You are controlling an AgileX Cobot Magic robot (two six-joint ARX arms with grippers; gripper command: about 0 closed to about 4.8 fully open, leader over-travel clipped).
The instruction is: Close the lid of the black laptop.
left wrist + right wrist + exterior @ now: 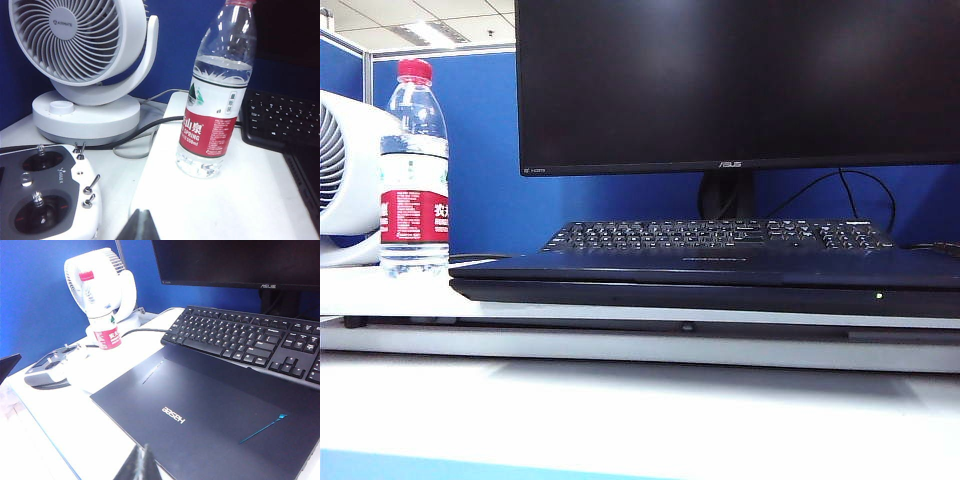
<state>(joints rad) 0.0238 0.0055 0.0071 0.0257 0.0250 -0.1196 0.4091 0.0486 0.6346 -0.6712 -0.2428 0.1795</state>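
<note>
With its lid (200, 415) folded flat onto the base, the black laptop (705, 280) lies shut on the white desk (620, 410), its outer shell showing a white Hasee logo (173, 415) and two thin blue accent lines. In the exterior view a single small light (878, 295) glows on the front edge, toward 3 o'clock. Just behind the laptop, toward 12 o'clock, sits a separate black keyboard (245, 337), and behind that stands the dark ASUS monitor (740, 85) on its stand. A black cable (855, 195) loops behind the monitor stand.

At 9 o'clock from the laptop, a clear water bottle (215, 100) with a red cap and red label stands upright on a white raised platform (220, 200). Beyond the bottle is a white Airmate desk fan (80, 60), with a black cord (135, 135) trailing past its base. Near the fan lies a white-and-grey radio-control transmitter (47, 195) with two sticks and several toggle switches.

The left gripper (140, 227) hovers over the platform in front of the bottle; only a dark tip shows, and its jaws are shut on nothing. The right gripper (141, 465) hovers above the laptop's near corner, holding nothing; its two dark tips are closed together.
</note>
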